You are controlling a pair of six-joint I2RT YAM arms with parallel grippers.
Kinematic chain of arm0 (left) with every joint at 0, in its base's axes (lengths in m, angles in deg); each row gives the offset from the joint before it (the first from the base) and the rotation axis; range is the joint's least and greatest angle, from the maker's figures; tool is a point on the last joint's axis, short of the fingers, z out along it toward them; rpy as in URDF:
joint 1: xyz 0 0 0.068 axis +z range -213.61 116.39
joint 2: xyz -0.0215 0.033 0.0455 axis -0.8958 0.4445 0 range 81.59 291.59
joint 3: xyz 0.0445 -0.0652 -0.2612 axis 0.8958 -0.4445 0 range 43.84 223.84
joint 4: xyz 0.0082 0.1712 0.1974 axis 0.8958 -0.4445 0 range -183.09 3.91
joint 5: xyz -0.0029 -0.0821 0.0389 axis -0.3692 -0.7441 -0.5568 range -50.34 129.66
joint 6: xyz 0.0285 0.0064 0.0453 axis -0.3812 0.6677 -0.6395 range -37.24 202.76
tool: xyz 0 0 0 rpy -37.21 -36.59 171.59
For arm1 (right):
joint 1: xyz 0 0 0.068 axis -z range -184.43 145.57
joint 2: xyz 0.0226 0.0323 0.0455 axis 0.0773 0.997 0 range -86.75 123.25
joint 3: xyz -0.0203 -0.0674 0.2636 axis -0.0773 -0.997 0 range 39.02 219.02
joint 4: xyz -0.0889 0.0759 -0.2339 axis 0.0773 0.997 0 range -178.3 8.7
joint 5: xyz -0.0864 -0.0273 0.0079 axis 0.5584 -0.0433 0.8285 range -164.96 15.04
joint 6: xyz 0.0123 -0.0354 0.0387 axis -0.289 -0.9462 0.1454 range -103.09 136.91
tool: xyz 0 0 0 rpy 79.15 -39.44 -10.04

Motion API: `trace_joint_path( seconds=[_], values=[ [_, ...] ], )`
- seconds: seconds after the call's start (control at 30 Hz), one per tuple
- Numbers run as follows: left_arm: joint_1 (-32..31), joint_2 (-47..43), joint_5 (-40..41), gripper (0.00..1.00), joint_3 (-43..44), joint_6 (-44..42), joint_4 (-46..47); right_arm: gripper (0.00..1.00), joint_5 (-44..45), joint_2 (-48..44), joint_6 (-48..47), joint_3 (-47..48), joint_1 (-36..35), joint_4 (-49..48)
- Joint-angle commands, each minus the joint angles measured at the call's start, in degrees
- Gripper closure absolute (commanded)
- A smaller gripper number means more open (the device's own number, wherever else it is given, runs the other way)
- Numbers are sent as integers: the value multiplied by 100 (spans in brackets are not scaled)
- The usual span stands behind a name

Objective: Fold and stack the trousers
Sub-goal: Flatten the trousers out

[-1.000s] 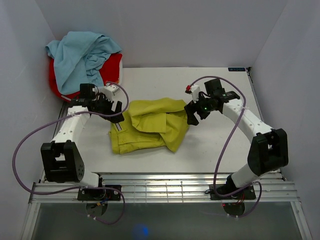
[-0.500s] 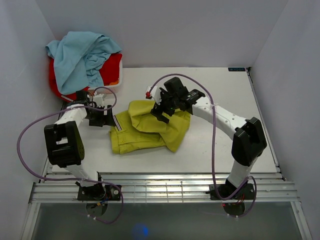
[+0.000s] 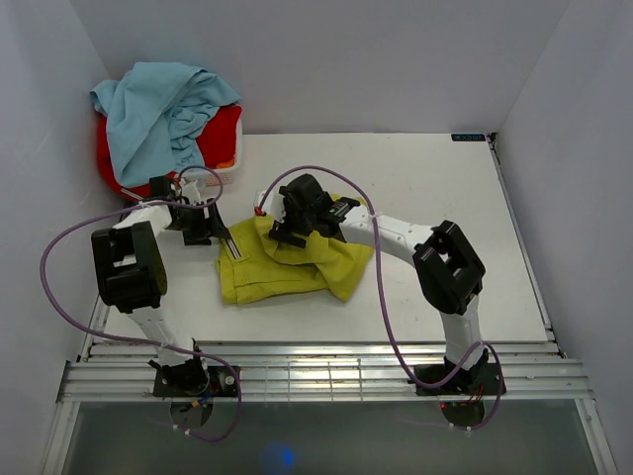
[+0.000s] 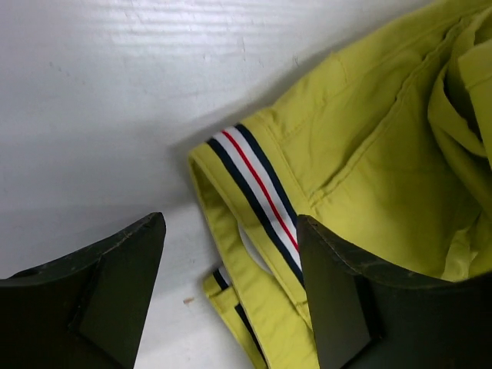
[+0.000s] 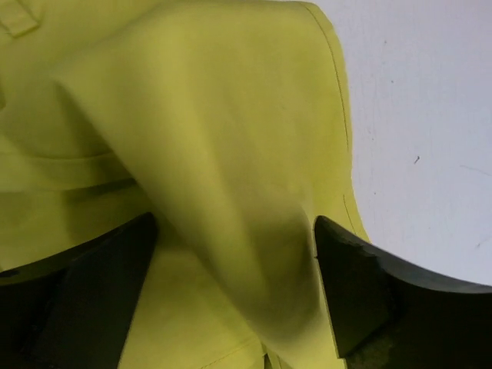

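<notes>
**Item:** trousers (image 3: 287, 265), chartreuse, crumpled and partly doubled over, left of centre on the bench (image 3: 435, 188).

**Step in hand:** taking hold for a fold; nothing is gripped yet.

**Left jaws:** released, fingers (image 4: 108, 300) either side of the waistband corner with its striped label (image 4: 260, 192).

**Right jaws:** released, spread wide over a raised fold at the garment's far edge.

**Next move, as judged:** both jaws clench on cloth, then lift together and draw the garment flat.

chartreuse cloth trousers (image 3: 292, 262) | loosely bunched, half-folded heap | mid-table, kinda left | striped waistband label (image 4: 261, 188) at its left edge
</notes>
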Motion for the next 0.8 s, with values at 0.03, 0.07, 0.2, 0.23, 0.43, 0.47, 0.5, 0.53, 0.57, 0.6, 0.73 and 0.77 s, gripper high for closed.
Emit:
trace_joint_path(
  seconds=[0.03,0.07,0.2,0.23,0.43,0.47,0.5,0.53,0.57,0.6,0.73,0.77],
  values=[
    [25,305,-156,23,358,415,395,21,488,-131,-168,18,58,-800],
    [25,376,-173,28,394,441,421,25,514,-184,-133,-17,84,-844],
    [34,666,-304,46,526,591,491,52,445,-536,157,-44,347,-801],
    [25,719,-349,51,526,626,526,59,340,-710,218,-44,426,-766],
    [25,781,-490,100,561,820,685,92,295,-1458,833,-324,1226,-432],
    [42,642,-446,100,544,811,694,92,243,-1581,895,-403,1375,-370],
    [60,536,-394,100,500,785,729,92,225,-1713,965,-491,1672,-318],
    [77,413,-315,100,395,767,764,92,242,-2001,1123,-597,1814,-282],
    [147,142,-279,100,342,749,808,92,207,-2170,1203,-841,1999,-238],
    [191,0,-227,100,306,723,808,92,190,-2310,1290,-966,2357,-221],
    [367,-694,169,100,218,408,808,92,347,-3144,1616,-1554,3203,-71],
    [428,-826,343,100,183,363,834,92,400,-3251,1695,-1782,3500,86]
  ],
)
